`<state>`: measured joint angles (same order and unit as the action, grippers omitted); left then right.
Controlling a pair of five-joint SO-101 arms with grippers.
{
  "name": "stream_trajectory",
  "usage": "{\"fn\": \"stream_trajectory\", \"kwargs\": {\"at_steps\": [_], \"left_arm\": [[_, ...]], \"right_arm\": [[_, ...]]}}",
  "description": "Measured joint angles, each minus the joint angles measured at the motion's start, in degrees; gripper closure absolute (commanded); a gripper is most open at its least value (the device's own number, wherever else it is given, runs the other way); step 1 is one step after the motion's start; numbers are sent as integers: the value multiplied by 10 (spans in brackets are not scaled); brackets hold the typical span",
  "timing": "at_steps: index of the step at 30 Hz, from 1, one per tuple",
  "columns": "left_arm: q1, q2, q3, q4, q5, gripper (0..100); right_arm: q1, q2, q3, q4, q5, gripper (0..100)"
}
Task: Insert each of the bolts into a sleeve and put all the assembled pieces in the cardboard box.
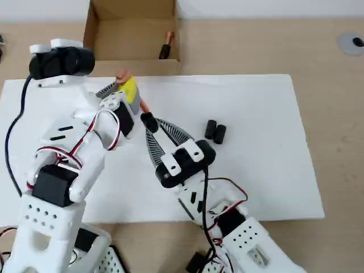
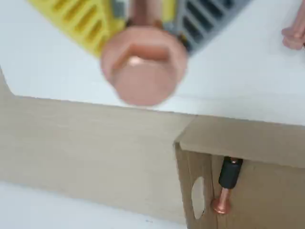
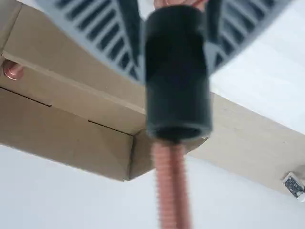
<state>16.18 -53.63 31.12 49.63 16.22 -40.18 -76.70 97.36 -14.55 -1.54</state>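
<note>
Bolt point(image 2: 143, 62) within left claw point(image 2: 144, 15), tip just outside sleeve point(image 3: 177, 71)

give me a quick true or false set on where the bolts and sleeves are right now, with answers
1. The left gripper holds a copper bolt. True.
2. The right gripper is empty. False: it is shut on a black sleeve.
3. One assembled piece lies in the cardboard box. True.
4. Three sleeves lie loose. False: two loose sleeves lie on the white mat.
</note>
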Motion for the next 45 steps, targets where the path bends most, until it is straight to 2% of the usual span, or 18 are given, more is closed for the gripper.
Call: {"fn": "stream_trajectory", "kwargs": {"at_steps": [6,23,33,45], "left_arm": [[0,0,-25,31,0,990],[0,0,-27,33,0,990],[29,-1,-29,49,-4,990],[30,1,-27,51,-57,990]], "right_arm": [[0,0,0,0,0,988],[0,0,0,0,0,988],[1,0,0,0,-1,988],[0,0,0,0,0,988]]}}
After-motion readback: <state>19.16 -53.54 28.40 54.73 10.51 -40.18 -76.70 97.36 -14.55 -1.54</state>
